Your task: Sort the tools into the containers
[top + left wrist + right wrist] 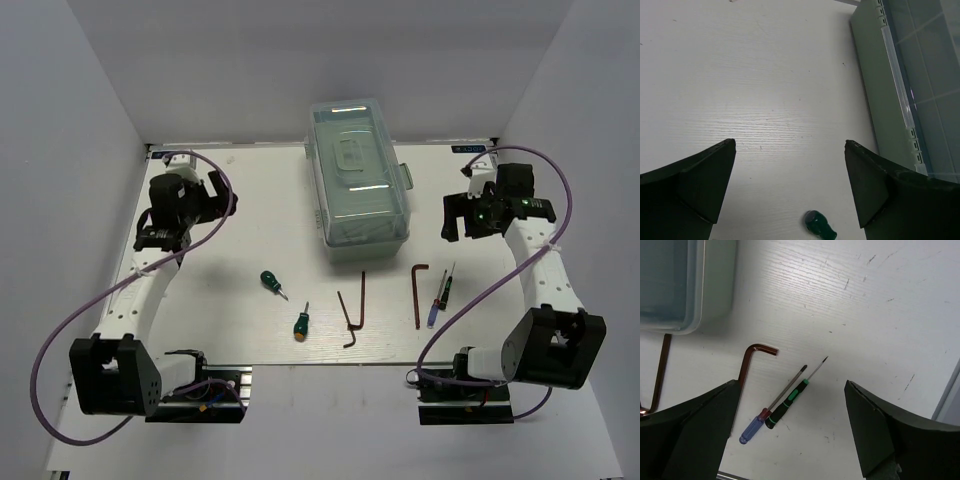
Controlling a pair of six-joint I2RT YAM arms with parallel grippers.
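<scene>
The left hand (790, 144) hangs wide open and empty over the bench (740, 75). A stubby green-handled screwdriver (820, 226) lies beneath it and the closed toolbox (875, 75) stands alongside. The right hand (791, 383), also spread wide and holding nothing, hovers above a blue-handled precision screwdriver (751, 429) and a black-and-green precision screwdriver (786, 406), which lie side by side and are perhaps touching. A hex key (747, 365) lies just beside them. Nearer mid-bench lie two more hex keys (362, 295) and a second green screwdriver (301, 323).

Bright, even light; soft shadows
</scene>
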